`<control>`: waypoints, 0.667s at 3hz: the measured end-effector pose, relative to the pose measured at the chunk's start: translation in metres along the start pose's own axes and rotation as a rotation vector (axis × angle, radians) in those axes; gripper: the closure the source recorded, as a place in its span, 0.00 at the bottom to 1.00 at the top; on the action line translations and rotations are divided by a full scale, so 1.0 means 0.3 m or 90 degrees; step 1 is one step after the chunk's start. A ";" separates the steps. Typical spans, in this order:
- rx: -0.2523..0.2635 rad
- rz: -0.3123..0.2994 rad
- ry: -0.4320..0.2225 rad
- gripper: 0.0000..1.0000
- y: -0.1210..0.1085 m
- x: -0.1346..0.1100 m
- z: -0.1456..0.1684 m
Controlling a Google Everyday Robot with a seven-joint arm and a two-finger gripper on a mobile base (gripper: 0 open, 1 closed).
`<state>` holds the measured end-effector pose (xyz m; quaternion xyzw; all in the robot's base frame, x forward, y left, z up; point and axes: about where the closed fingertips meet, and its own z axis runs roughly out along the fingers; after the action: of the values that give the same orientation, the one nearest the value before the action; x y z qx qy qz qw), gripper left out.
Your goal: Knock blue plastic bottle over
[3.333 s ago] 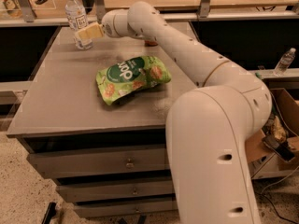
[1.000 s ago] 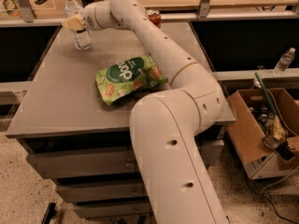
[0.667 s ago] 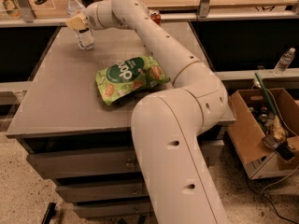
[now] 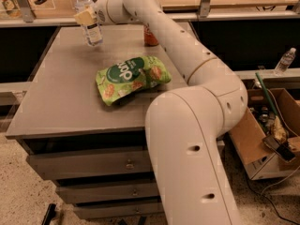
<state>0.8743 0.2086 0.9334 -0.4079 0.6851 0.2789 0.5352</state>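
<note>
- Reaches far across the counter, with the claw up near the back left corner.
- Sits right against the upper side of the bottle, touching it.
- Cannot tell the claw's state, apart or together; only a pale yellowish end on show, laid over the clear plastic.
- Bottle: lifted a little, near the back left corner of the counter, white cap on top, label low on the body; perhaps leaning a touch, though hard to say for sure.
- Not knocked over yet, so the main step not done.
- Done so far, by the look of it: the approach and the start of the lift.
- Left to do: carry the bottle on to the right, then lay it flat on the counter.
- Off to the right and apart from the bottle: a red can, partly hidden behind the arm.
- In the middle of the counter, well apart from the bottle: a green snack bag, lying flat.
- Probably no trouble from either during the move.
- Worth watching: a light bottle near the back edge, likely to roll once down.
</note>
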 end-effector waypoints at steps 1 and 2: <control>-0.005 0.010 0.000 1.00 0.002 -0.016 -0.096; -0.034 -0.001 -0.012 1.00 0.018 -0.032 -0.185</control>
<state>0.8424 0.1684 0.9574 -0.4199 0.6718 0.3006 0.5310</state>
